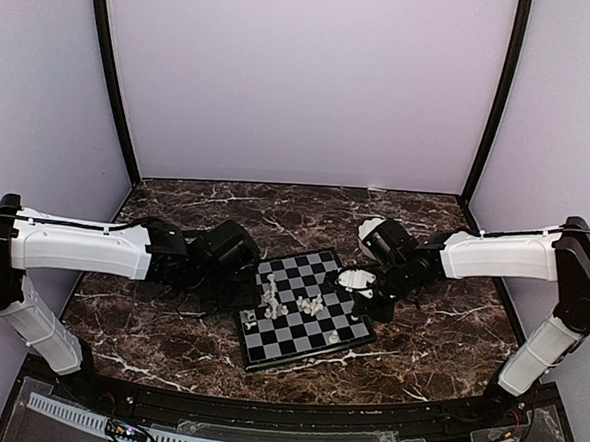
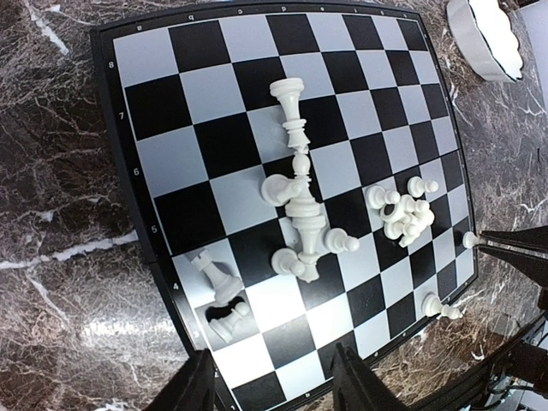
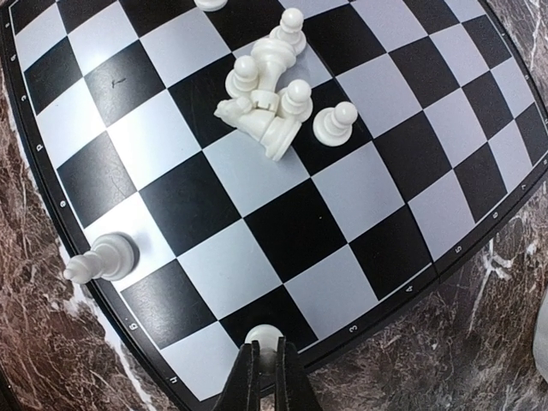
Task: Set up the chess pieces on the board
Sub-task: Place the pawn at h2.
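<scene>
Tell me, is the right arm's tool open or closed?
Closed: the right tool pinches a white pawn at the rim of the board.

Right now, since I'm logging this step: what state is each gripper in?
Left gripper: open, holding nothing.
Right gripper: closed on a white pawn.

Top cam: high at 6 o'clock of table (image 1: 438, 340), facing forward-down, far. Wrist cams close over board (image 1: 305, 310), from its 9 and 3 o'clock; all share its pawn cluster (image 3: 270, 94).
</scene>
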Tool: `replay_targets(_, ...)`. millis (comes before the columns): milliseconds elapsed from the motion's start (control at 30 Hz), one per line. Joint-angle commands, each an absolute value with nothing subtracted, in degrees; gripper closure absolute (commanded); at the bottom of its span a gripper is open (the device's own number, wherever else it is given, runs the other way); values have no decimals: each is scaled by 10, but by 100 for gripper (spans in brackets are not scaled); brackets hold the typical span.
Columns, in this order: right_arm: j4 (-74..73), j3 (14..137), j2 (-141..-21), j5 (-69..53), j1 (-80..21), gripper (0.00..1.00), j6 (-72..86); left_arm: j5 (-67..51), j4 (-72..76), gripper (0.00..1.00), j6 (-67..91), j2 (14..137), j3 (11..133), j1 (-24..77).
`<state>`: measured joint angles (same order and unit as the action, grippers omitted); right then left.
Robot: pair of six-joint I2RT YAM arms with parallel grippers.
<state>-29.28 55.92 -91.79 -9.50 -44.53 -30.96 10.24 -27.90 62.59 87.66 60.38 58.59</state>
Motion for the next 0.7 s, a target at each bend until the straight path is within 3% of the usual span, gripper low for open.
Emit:
replay_targets(0,-274,550,-929,-87,-442,99,-310,101,-275,51,617,877,618,581)
replay_targets(167,-269,551,-933,-86,-442,96,-309,99,-274,51,619,878,615,580)
replay_targets(433,-281,562,-930,-90,-442,82,-306,97,-271,51,618,881,614,579)
replay_targets(667,-339,638,-921,-129,-442,78,-301,104,-272,51,619,878,613,579)
